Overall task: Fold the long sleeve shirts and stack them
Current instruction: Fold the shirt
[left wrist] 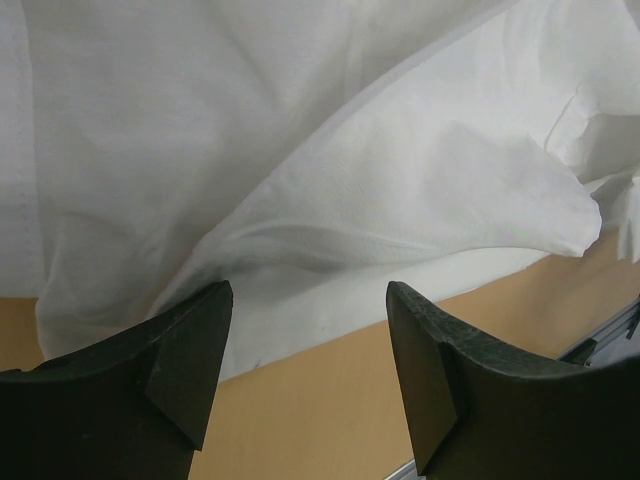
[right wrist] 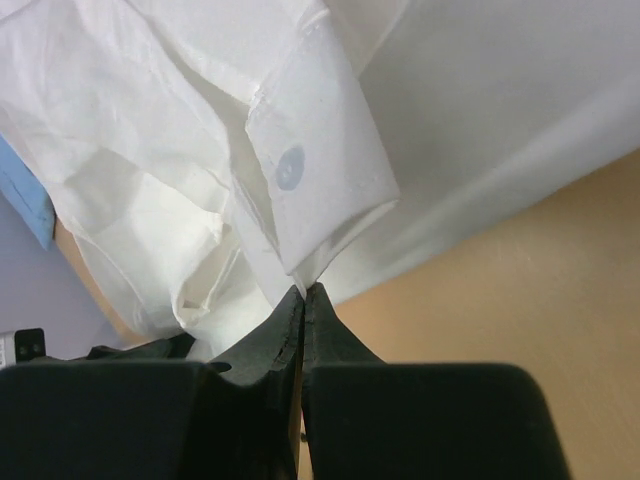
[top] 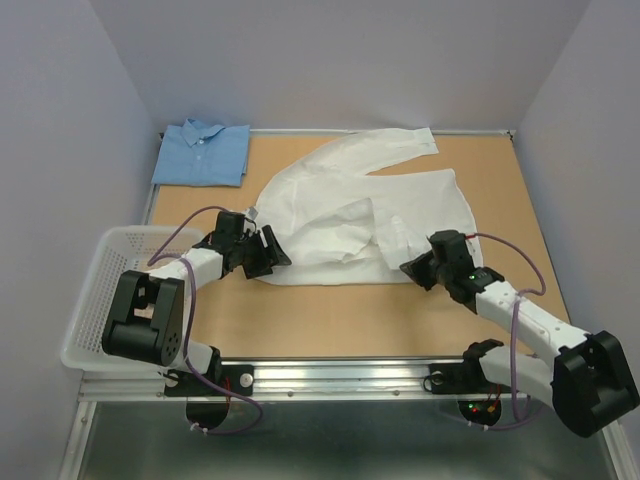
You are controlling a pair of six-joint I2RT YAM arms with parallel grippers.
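Where its two fingers press tight together, the right tool pinches the edge of a sleeve cuff on the white shirt. The left tool has its fingers wide apart and holds nothing; it sits just at the near left edge of that shirt. The white shirt lies spread and rumpled in the middle of the tan surface. The blue shirt lies folded at the far left corner.
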